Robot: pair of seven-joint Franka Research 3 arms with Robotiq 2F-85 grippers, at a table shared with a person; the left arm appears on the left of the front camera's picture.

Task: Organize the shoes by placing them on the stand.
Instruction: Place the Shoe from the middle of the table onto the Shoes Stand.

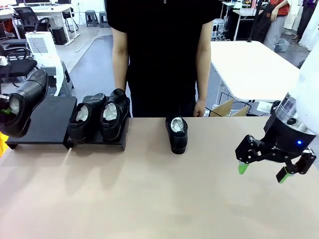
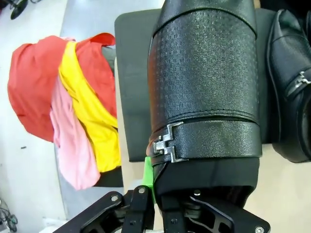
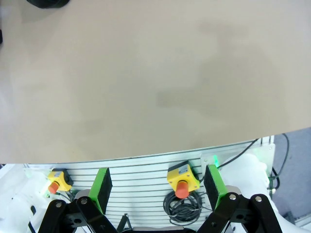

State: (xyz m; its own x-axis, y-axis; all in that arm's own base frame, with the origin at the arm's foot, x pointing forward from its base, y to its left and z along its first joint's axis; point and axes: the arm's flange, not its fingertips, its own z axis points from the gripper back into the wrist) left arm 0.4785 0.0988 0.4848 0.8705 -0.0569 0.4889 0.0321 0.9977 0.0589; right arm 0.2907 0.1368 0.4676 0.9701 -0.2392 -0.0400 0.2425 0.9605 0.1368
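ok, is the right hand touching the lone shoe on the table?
Apart. Front view: the right hand hangs open right of the lone shoe, bare table between them.

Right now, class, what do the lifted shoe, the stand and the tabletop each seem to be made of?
The lifted shoe: apparently black leather or imitation, semi-glossy with pebbled embossing, silvery metal-looking buckle. The stand: matte black, no reflections; plastic or painted board, unclear. The tabletop: smooth matte beige, likely laminate.

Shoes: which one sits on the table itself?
The glossy black leather shoe alone mid-table, before the person. Two sit on the matte black stand; the left end effector holds the fourth.
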